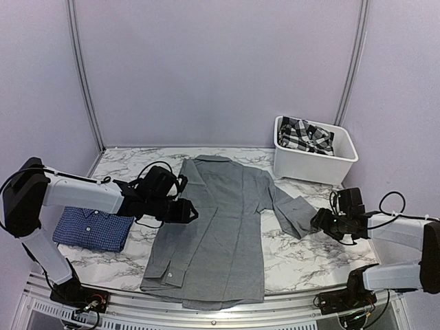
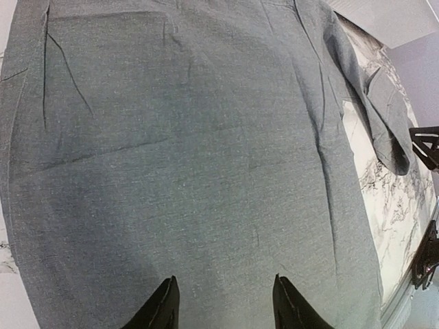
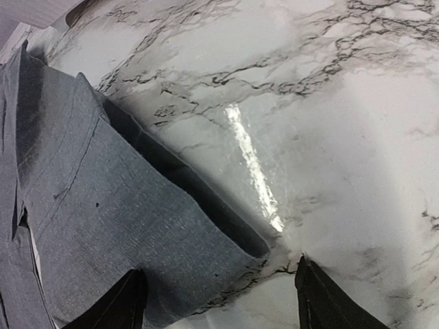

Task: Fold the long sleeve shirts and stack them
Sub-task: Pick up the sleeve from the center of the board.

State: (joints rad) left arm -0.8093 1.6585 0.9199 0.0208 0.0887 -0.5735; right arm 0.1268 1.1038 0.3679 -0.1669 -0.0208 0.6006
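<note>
My left gripper (image 2: 225, 307) is over the grey shirt (image 1: 213, 227), fingers about half open. The shirt lies flat down the middle of the marble table (image 1: 302, 258). My right gripper (image 3: 218, 301) is open too, with the sleeve cuff (image 3: 185, 274) lying between its fingers. The blue checked shirt (image 1: 93, 228) sits folded at my left.

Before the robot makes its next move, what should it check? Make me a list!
1. The grey shirt lies flat on the table: ok.
2. The left gripper is open over it: ok.
3. The right gripper is open at the cuff: ok.
4. The cuff sits deep enough between the fingers: cannot tell.
5. The sleeve is folded in: not ok, it sticks out sideways.
6. The blue shirt is folded, lying apart: ok.
</note>
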